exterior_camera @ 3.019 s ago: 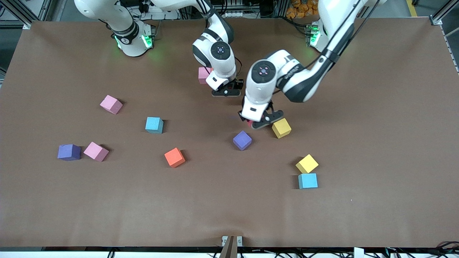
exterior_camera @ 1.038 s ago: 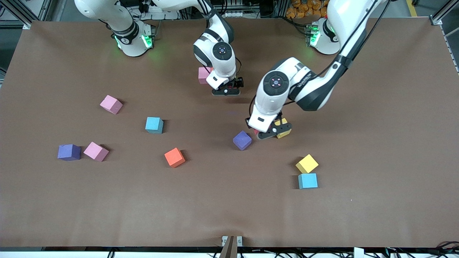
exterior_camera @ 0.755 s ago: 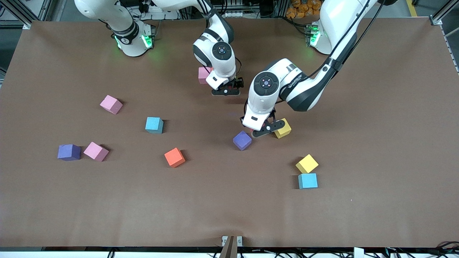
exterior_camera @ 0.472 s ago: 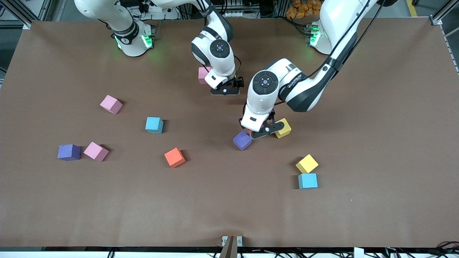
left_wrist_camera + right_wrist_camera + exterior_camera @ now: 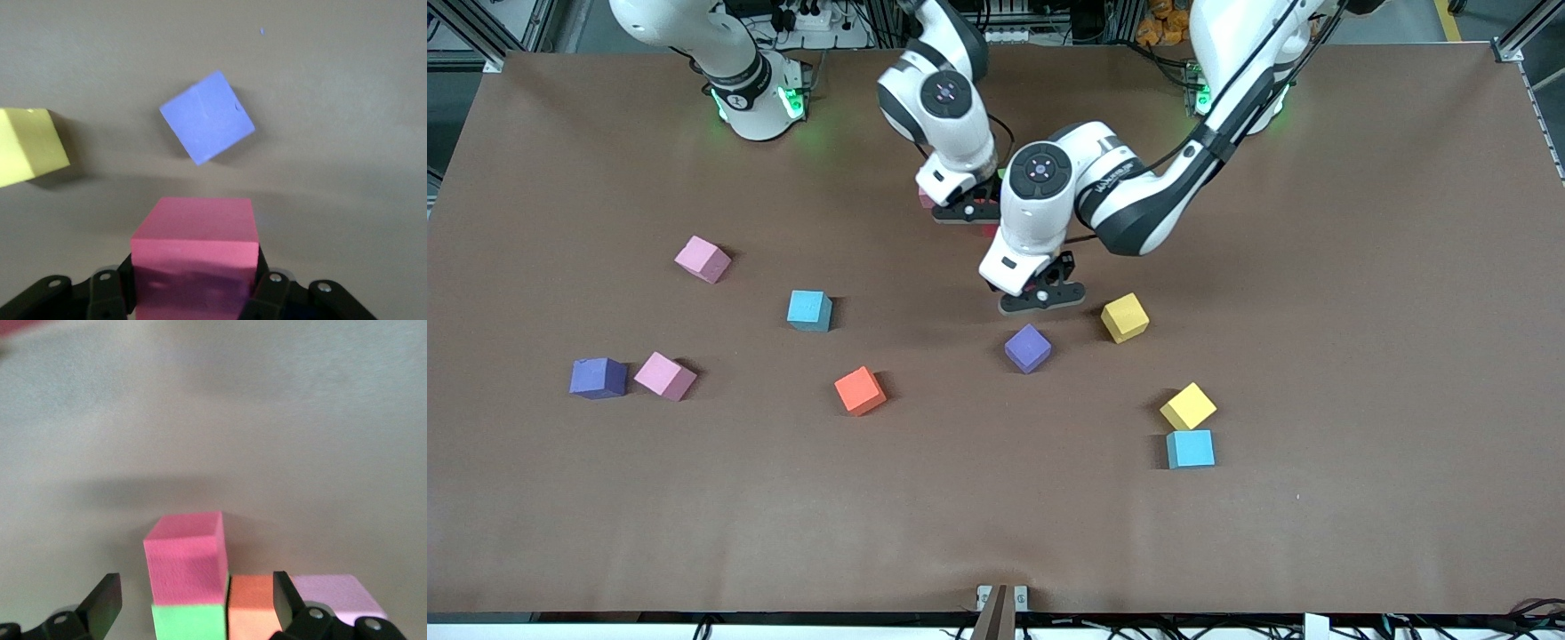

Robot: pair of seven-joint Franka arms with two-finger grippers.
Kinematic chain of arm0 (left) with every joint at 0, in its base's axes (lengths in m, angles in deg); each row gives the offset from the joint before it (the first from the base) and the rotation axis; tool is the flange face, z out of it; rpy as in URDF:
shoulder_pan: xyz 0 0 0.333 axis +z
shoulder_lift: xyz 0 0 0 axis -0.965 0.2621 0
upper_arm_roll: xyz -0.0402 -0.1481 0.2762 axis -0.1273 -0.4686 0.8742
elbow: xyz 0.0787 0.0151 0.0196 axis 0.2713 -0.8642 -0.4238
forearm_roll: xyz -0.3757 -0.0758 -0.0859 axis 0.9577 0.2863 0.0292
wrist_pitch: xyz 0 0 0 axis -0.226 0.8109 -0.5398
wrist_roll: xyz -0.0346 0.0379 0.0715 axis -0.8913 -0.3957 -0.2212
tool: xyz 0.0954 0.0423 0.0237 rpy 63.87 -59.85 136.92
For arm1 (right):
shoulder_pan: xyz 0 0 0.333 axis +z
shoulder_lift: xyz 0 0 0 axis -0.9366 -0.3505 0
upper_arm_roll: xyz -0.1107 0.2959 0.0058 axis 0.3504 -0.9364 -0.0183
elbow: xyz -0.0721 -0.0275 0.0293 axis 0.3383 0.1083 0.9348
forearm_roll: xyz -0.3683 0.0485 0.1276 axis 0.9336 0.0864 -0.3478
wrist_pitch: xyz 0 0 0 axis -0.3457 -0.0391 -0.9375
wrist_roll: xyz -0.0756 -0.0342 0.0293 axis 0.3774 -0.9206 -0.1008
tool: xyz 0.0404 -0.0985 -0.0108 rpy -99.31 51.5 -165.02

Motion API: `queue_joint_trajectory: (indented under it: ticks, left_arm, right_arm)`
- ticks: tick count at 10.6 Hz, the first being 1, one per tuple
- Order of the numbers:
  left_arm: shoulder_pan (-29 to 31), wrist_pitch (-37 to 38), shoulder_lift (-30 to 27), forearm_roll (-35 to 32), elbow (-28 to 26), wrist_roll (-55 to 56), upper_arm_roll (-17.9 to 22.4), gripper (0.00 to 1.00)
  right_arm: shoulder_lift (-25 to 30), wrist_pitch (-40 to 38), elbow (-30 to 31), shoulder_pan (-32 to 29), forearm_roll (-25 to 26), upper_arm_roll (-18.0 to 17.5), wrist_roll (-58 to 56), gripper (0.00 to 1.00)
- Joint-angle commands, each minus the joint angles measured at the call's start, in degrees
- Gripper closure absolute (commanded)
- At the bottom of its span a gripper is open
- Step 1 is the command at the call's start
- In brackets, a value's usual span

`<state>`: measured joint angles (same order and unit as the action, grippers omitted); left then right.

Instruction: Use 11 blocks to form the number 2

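Blocks are lying scattered mid-table in the front view; left gripper (image 5: 1042,300) is hanging over bare brown table (image 5: 1316,267). Left wrist view: its fingers are clamping a pink-red foam cube (image 5: 195,257) above a purple foam cube (image 5: 207,117). Right wrist view: right gripper (image 5: 193,603), fingers spread wide, is straddling touching red (image 5: 187,564), green (image 5: 189,621), orange (image 5: 251,607) and pink (image 5: 337,597) cubes.

Two white arms with glossy rounded shells are seen, joined by dark grey to black bands at the joints. Round black caps with small centre marks are set on the wrist housings. Green lights are lit at both bases. Black cables are run along the left arm, and dark lettering is printed on its forearm. The left gripper (image 5: 1042,300) and right gripper (image 5: 963,210) are black, with pale screws showing near the fingers.
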<state>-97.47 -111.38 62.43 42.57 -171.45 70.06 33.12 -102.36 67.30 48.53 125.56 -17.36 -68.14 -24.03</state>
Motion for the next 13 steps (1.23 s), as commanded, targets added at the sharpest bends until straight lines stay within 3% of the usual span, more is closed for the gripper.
queue_joint_trajectory:
  ticks: [1, 4, 6, 9, 13]
  left_arm:
    - [-0.54, -2.97, 1.34, -1.5, -1.1, -0.64, -0.12, 1.0]
    - [-4.14, -7.29, 3.35, -3.34, -3.65, 2.08, 0.23, 1.0]
    - [-6.42, -7.56, 4.93, -5.8, -4.36, 4.89, 0.32, 1.0]
    - [-7.57, -7.82, 6.87, -9.15, -4.36, 7.98, 0.23, 1.0]
    - [-8.19, -7.82, 7.66, -9.15, -4.54, 8.42, 0.23, 1.0]
  right_arm:
    - [14.6, -9.5, 6.52, -4.99, 0.71, -1.17, -5.53, 0.0]
    - [25.08, -21.13, 6.79, -10.79, 3.07, -1.16, -10.3, 0.0]
    - [26.78, -23.35, 4.7, -16.75, 3.96, -1.16, -12.92, 0.0]
    - [22.23, -28.01, -5.13, -29.14, 4.22, -1.08, -19.68, 0.0]
    - [6.7, -27.84, -21.99, -39.09, 11.86, -1.25, -20.94, 0.0]
